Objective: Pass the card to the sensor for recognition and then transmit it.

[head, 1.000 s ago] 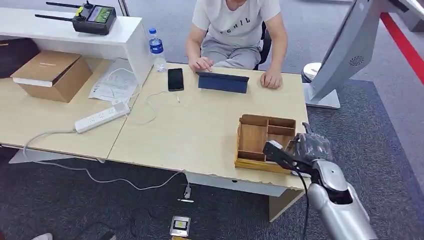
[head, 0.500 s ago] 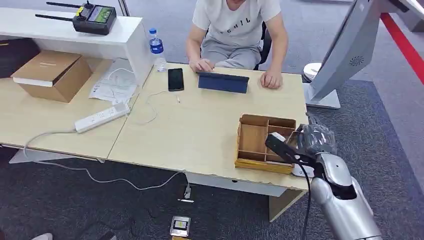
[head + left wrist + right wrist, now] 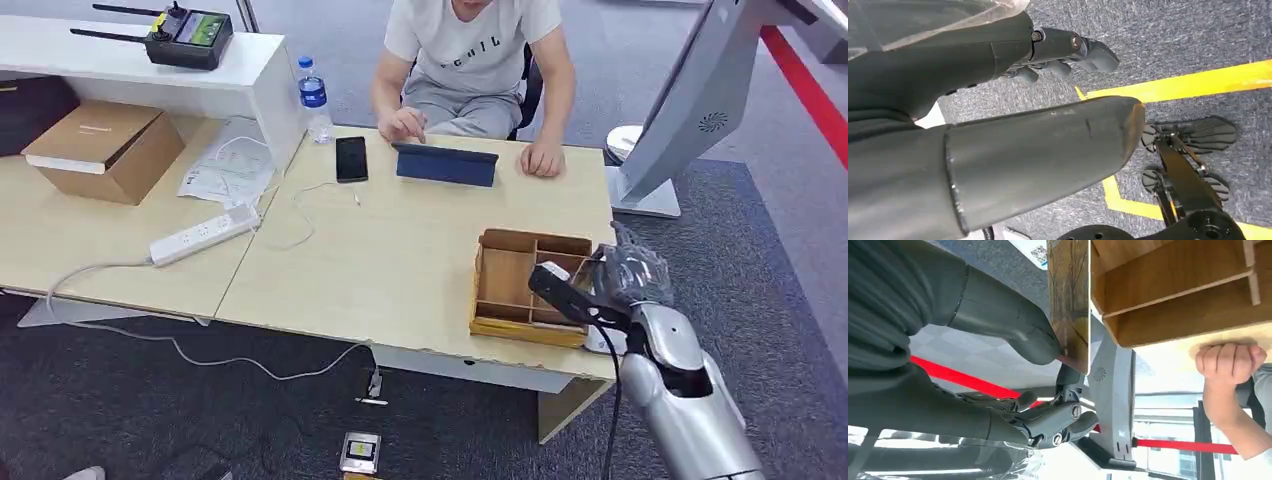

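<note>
1. Card [image 3: 1069, 300] pinched in the right hand [image 3: 998, 345], thumb pressed to its face and fingers [image 3: 1058, 417] clamped behind it, at the outer corner of the wooden tray [image 3: 528, 280].
2. In the head view the right hand [image 3: 625, 280] hangs at the right edge of the surface [image 3: 400, 250], just beside the tray's near right corner; the card sits hidden behind the hand's wrapping there.
3. Left hand [image 3: 998, 100] hangs low over grey carpet with yellow floor tape, fingers [image 3: 1068, 50] loosely curled; nothing is seen in it, and whether they are fully together I cannot tell.
4. A person [image 3: 470, 60] sits across the surface, one hand at a dark tablet [image 3: 446, 164], the other fist resting near the far edge.
5. The small white device against the tray's right side is probably the sensor, just below the right hand.
6. Judgement: the card appears just presented to the sensor and now being lifted away, so passing it on comes next.
7. To do it well, the pinch should hold firm near the card's edge, leaving most of the face uncovered.
8. The card must clear the sensor and the tray wall before swinging away to be passed on.
9. A knock against the wood could twist the card in the grip.
</note>
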You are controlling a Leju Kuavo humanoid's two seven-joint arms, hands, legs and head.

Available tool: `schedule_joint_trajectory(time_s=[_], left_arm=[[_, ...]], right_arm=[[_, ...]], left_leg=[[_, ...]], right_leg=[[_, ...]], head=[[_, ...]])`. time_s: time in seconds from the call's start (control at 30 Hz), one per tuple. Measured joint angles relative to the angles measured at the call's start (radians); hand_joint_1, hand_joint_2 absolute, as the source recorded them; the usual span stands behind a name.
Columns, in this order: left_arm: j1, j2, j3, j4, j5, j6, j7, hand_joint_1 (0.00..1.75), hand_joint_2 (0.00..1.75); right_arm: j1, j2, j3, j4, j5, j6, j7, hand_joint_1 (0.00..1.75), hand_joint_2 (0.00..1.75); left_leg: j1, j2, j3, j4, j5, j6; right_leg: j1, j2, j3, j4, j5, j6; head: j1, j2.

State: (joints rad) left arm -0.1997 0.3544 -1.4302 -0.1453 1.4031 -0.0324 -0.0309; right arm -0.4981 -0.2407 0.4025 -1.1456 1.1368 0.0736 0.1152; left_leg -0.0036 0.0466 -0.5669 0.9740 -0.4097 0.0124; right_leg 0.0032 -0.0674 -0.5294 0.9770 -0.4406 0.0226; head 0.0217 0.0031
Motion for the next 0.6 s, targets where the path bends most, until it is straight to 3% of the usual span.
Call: schedule_joint_trajectory(time_s=[0.27,0.43,0.6], left_arm=[[0.000,0.000,0.000,0.000,0.000,0.007,0.003,0.00,0.00],[-0.001,0.000,0.000,0.000,-0.016,0.002,-0.004,0.00,0.00],[-0.003,0.000,-0.003,0.000,-0.025,0.000,-0.013,0.00,0.00]], right_arm=[[-0.017,0.002,-0.002,-0.066,0.000,-0.020,0.004,1.75,1.75],[-0.130,0.017,0.004,-0.065,0.013,-0.024,-0.040,1.75,1.75],[-0.255,0.061,0.015,0.020,0.045,-0.084,-0.089,1.75,1.75]], left_leg=[[0.000,0.000,0.000,0.000,0.000,0.000],[0.000,0.000,-0.001,0.000,0.001,-0.001],[0.000,0.000,-0.001,0.000,0.002,-0.001]], right_leg=[[0.000,0.000,0.000,0.000,0.000,0.000],[0.000,0.000,-0.001,0.001,0.001,-0.001],[0.000,0.000,-0.001,0.002,0.001,-0.001]], head=[[0.000,0.000],[0.000,0.000],[0.000,0.000]])
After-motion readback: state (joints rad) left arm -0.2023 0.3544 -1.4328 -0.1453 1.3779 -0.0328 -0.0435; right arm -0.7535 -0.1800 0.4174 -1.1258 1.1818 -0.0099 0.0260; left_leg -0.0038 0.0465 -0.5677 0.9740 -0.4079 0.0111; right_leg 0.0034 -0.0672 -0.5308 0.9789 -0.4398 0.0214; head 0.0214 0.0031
